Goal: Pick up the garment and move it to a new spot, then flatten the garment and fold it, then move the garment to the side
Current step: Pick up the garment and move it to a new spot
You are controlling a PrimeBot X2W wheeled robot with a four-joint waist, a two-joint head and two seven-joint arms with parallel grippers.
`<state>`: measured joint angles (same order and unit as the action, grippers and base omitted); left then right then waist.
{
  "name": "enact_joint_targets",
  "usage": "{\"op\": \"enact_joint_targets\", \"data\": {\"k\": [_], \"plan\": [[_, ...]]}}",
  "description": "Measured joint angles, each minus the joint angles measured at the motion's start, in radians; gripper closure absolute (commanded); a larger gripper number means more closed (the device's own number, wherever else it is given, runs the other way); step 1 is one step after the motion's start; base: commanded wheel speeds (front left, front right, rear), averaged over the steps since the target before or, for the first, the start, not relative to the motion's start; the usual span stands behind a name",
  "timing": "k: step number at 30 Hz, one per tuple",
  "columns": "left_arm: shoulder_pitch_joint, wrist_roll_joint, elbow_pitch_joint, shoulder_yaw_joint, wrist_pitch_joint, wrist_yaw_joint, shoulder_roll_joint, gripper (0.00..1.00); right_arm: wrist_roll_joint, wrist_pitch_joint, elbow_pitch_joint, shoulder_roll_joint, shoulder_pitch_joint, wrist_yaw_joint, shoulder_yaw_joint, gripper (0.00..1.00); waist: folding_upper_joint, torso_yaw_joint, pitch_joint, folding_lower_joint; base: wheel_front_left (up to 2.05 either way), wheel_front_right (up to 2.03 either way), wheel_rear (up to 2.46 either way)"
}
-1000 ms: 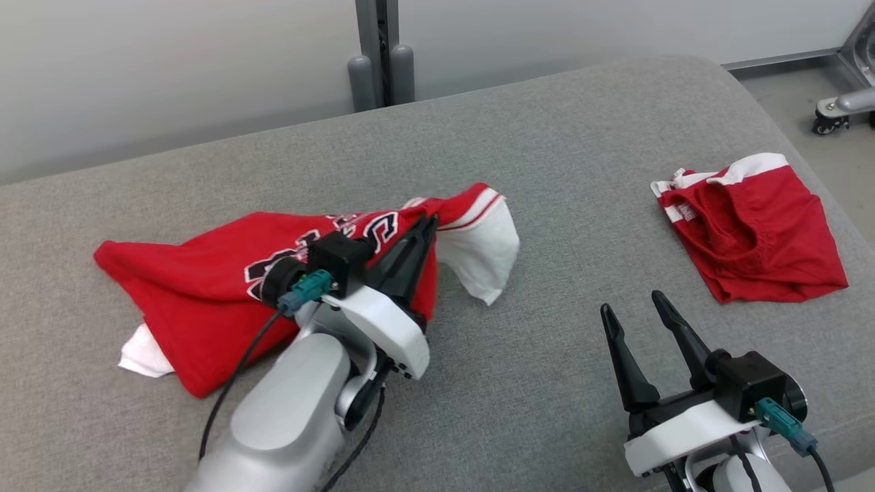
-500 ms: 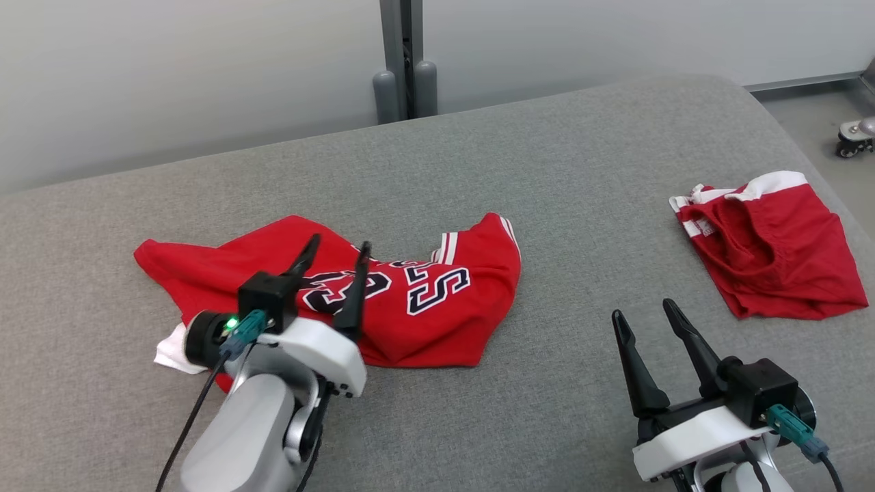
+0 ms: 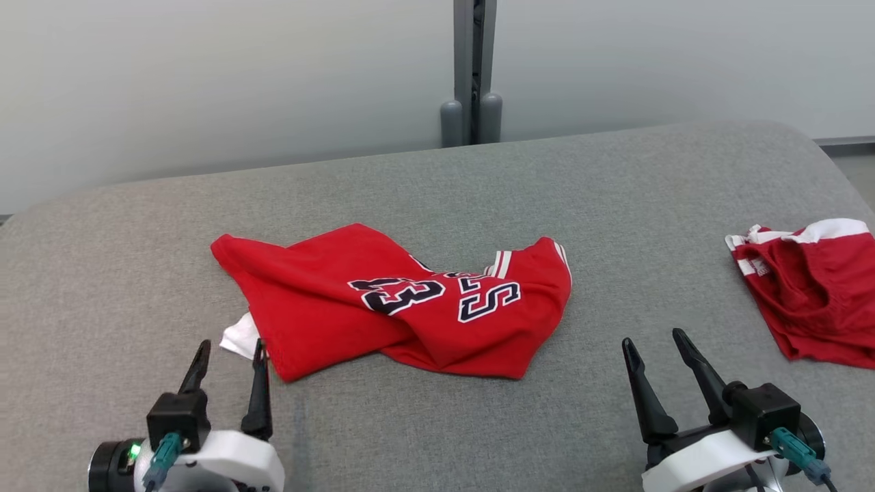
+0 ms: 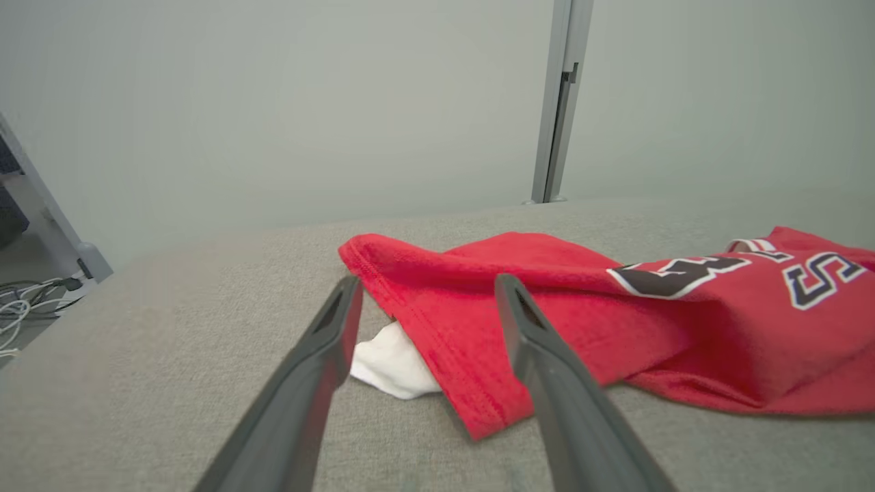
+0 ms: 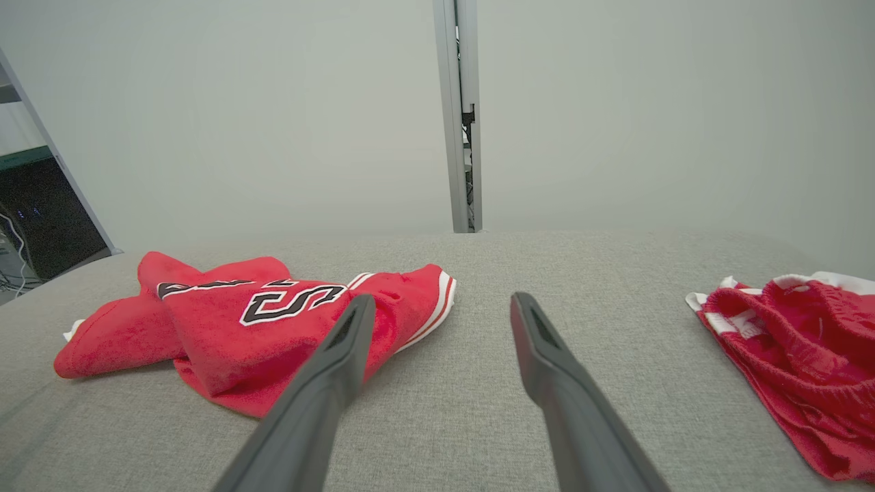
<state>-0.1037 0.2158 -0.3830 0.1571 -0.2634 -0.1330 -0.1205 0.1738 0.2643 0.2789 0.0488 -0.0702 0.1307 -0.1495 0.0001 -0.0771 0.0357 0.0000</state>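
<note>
Red jersey (image 3: 410,307) is lying crumpled mid-bed, a bit left of center on the grey bed (image 3: 615,205). Left gripper (image 3: 231,345) is sitting by the near edge just beside the jersey, jaws apart, gripping nothing. Right gripper (image 3: 651,338) is hovering near-right, jaws apart too. Red shorts (image 3: 813,301) are lying at the right edge

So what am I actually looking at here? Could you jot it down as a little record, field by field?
surface: grey padded surface
main garment: red jersey, crumpled, numbers facing up, lying near the middle
other garment: red shorts, bunched at the right edge
left fingers: open, empty, just short of the jersey's near left corner
right fingers: open, empty, pointing between the two garments
folding: not yet done
</note>
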Motion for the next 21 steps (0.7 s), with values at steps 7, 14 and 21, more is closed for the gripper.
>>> {"op": "enact_joint_targets", "data": {"k": [7,14,21], "plan": [[0.124,-0.055,0.056,-0.098,0.0,0.001,0.008,0.0,0.0,0.0,0.014,0.0,0.015,0.0,0.004,0.0,0.0,0.04,-0.028,0.0,0.0,0.0,0.0],[0.181,-0.08,0.093,-0.152,0.0,0.027,0.031,0.0,0.0,0.0,0.023,0.0,0.033,0.0,0.006,0.0,0.0,0.059,-0.048,0.0,0.0,0.0,0.0],[0.211,-0.105,0.102,-0.185,0.0,0.045,0.05,0.0,0.0,0.0,0.032,0.0,0.04,0.0,0.006,0.0,0.0,0.064,-0.057,0.0001,0.0,0.0,0.0]]}}
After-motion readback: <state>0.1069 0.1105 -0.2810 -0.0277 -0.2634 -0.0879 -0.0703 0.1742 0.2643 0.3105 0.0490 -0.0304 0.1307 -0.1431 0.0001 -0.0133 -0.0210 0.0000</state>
